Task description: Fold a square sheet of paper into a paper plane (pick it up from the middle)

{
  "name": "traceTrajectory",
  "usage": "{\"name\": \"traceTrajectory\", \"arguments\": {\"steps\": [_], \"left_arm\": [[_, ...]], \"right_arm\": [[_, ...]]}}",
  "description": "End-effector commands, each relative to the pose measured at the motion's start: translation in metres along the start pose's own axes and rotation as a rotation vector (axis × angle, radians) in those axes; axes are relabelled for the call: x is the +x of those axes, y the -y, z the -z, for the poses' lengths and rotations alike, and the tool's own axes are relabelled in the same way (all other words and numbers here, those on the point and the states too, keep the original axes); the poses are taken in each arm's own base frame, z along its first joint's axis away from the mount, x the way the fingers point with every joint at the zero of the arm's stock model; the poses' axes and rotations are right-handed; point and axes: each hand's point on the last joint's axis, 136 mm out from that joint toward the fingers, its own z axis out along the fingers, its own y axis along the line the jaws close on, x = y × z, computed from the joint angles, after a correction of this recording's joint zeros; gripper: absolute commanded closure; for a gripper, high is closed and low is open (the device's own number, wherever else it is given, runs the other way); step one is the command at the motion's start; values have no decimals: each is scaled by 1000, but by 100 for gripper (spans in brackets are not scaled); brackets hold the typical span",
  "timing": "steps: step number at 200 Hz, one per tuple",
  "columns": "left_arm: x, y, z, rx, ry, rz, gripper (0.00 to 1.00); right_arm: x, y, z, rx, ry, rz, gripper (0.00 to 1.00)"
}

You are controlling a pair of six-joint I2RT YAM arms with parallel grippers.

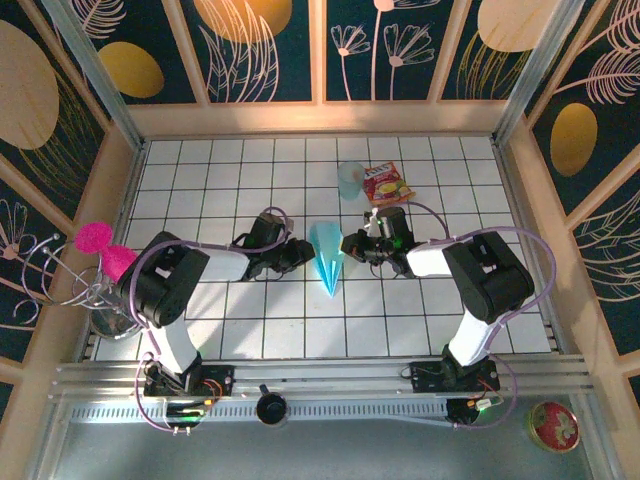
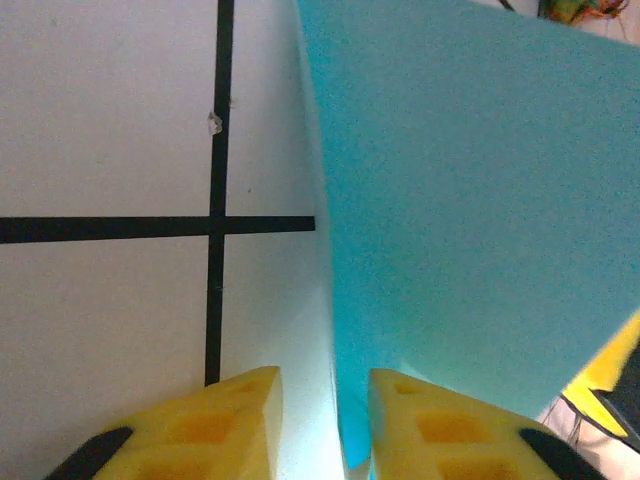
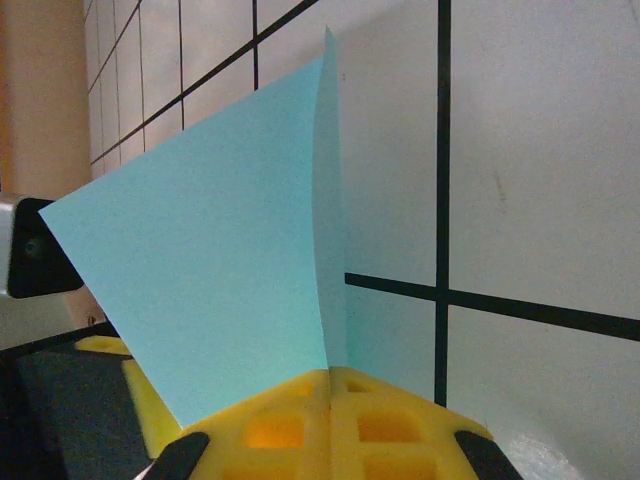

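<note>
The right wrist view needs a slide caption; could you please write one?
Right gripper shut on the folded teal paper plane, its wing fanning out over the white tiled table.

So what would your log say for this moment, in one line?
plane: pointed fold, between grippers | right gripper: shut on plane | left gripper: open, plane edge between jaws

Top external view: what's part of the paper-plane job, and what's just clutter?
Job: paper plane, left gripper, right gripper.
Lying about: pale blue cup, red-and-yellow snack packet, pink decoration, round tin.
</note>
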Motion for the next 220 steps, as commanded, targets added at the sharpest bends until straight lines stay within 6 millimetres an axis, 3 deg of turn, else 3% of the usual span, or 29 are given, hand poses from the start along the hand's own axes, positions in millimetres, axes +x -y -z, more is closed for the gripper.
{"name": "traceTrajectory", "arguments": {"steps": [1, 47, 111, 176, 180, 220], "left_arm": [[0, 5, -4, 2, -21, -13, 78], [-13, 6, 9, -51, 56, -40, 93], [-27, 2, 32, -110, 181, -32, 97], [-20, -5, 20, -127, 116, -27, 92], [-17, -14, 15, -151, 99, -22, 91], [-15, -17, 12, -171, 76, -37, 92]], "right_arm": [[-3, -3, 2, -18, 5, 6, 98], [-13, -8, 13, -2, 54, 18, 98], [-16, 2, 19, 32, 83, -9, 100], [-6, 14, 5, 33, 24, -45, 99], [-6, 15, 4, 33, 21, -48, 99], [-4, 12, 4, 20, 6, -45, 89]]}}
